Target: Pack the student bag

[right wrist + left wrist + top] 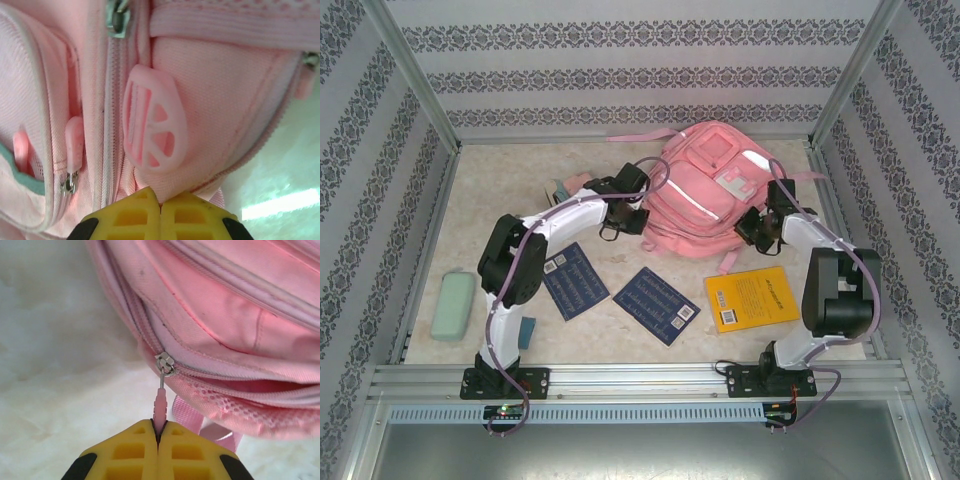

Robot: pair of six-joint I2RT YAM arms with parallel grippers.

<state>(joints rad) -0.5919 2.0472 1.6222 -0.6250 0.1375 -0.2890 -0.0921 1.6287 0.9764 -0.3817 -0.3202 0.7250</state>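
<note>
Far left on the tabletop (pixel 510 190): mint case (pixel 452 305). Next, left pincer (pixel 159 427) clamped on pink zipper pull (pixel 160 407) at the left edge of the student bag (pixel 705 185), which lies flat at back centre-right. At its right side, right pincer (pixel 160 199) together, tips against the bag fabric.

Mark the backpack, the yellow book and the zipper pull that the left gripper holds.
backpack (pixel 708 178): top view, on its front pocket.
yellow book (pixel 752 298): top view, middle of its cover.
zipper pull (pixel 160 407): left wrist view, on its pink tab.
</note>
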